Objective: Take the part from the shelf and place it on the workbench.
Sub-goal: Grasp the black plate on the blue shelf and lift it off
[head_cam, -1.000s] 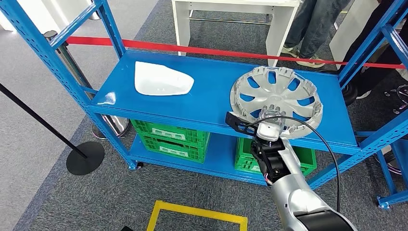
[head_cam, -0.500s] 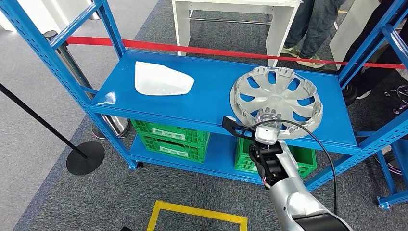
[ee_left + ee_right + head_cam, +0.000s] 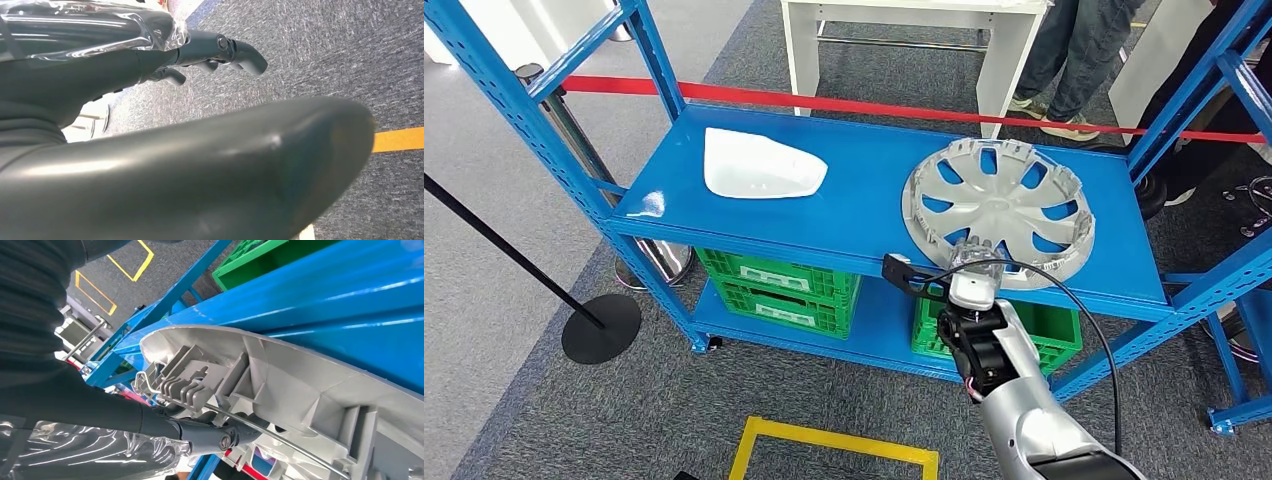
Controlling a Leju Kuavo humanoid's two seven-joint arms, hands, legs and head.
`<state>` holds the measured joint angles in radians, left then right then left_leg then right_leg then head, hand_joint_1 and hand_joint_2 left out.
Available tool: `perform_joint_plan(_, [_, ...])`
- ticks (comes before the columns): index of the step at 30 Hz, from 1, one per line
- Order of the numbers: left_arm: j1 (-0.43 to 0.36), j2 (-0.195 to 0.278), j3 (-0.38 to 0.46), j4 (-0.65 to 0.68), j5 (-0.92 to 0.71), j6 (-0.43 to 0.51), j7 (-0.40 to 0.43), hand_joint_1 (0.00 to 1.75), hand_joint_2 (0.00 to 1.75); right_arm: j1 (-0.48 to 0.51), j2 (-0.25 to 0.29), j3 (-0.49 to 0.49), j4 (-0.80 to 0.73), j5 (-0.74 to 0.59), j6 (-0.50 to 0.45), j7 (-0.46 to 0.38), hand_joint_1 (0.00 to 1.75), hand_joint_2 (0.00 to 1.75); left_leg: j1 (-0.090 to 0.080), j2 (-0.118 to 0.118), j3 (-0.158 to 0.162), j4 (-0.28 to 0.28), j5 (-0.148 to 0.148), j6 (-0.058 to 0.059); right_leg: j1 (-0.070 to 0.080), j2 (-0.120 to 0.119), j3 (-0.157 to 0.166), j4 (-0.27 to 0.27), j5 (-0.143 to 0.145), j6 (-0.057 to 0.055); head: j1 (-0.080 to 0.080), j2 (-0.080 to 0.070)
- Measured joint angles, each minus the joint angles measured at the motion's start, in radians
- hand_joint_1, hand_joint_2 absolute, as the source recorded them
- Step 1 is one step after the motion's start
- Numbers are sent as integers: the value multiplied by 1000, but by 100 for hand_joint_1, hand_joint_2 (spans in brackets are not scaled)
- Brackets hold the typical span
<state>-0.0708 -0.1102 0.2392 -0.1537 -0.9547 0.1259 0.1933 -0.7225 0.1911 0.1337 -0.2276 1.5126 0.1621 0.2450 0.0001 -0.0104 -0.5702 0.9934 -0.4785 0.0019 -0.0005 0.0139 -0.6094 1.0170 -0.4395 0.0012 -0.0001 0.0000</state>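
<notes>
1. On the left of the blue shelf [image 3: 864, 215] lies a white cover [image 3: 759, 165] — not the thing being handled.
2. The hubcap [image 3: 999, 205] lies flat at the right, near the front edge.
3. The right hand [image 3: 964, 275] grips its near rim; fingers [image 3: 220, 437] hook inside.
4. Lift straight up before pulling back — keep the grip firm.
5. The left hand [image 3: 220, 50] hangs released over the floor.

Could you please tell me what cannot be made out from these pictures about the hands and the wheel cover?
- Right hand, head view: its fingers merge with the wheel cover rim, so the grip is unclear.
- Right wrist view: the cover's ribs hide the fingertips, and the picture's edge cuts off the cover.
- Left hand, left wrist view: a dark rounded body part blocks much of it.
</notes>
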Motion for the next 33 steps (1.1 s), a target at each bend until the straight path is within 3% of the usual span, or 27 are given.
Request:
perform_joint_plan(2, [0,0,2,0,-3,0,0,0,0,2,0,0,0,0,5,1,8,175,0,0,0,0,0,0,0,0,0,0,0,0,0,0])
perform_joint_plan(4, [1,0,3,0,-6,0,0,0,0,4,0,0,0,0,9,2,65,175,0,0,0,0,0,0,0,0,0,0,0,0,0,0])
perform_joint_plan(6, [1,0,5,0,-7,0,0,0,0,7,0,0,0,0,10,2,142,175,0,0,0,0,0,0,0,0,0,0,0,0,0,0])
perform_joint_plan(8, [1,0,7,0,-7,0,0,0,0,7,0,0,1,0,9,2,169,175,0,0,0,0,0,0,0,0,0,0,0,0,0,0])
perform_joint_plan(33, [4,1,52,0,8,3,7,0,0,22,17,37,1,24,-69,-18,175,175,0,0,3,0,0,0,0,0,3,0,0,0,0,0])
